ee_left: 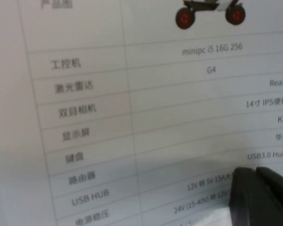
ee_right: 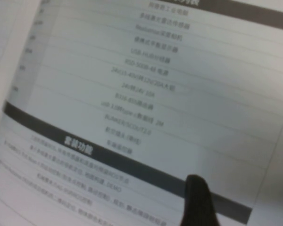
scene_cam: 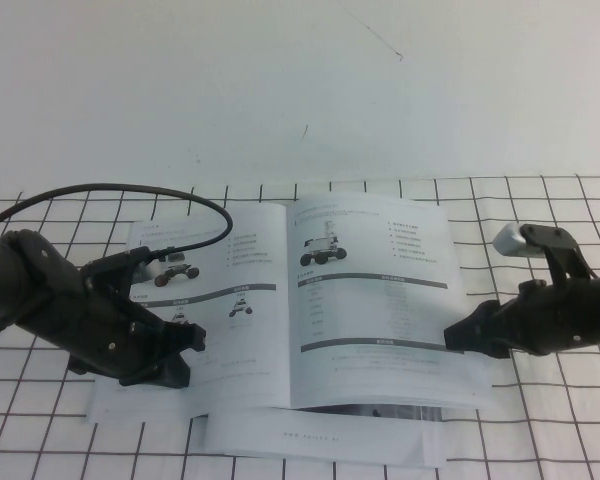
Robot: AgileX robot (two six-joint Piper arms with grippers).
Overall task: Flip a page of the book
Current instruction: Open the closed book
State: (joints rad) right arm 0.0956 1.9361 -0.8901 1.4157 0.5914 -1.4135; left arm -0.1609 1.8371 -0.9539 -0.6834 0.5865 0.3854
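From the high view, the book (scene_cam: 290, 300) is lying open at table centre, over a plain white booklet (scene_cam: 320, 440) at its six o'clock. The left gripper (scene_cam: 185, 350) is pressing on the left leaf at about eight o'clock, seemingly pinning the book down; whether it is parted or closed I cannot tell. The right gripper (scene_cam: 455, 338) is meeting the outer edge of the page (scene_cam: 375, 290) at three o'clock, apparently preparing to lift it; its opening is equally unreadable.

In the left wrist view, a dark fingertip (ee_left: 262, 197) is resting on a printed table.

In the right wrist view, a fingertip (ee_right: 195, 202) is touching the page by a grey bar (ee_right: 127, 160); the sheet is looking thin, white, gently bowed.
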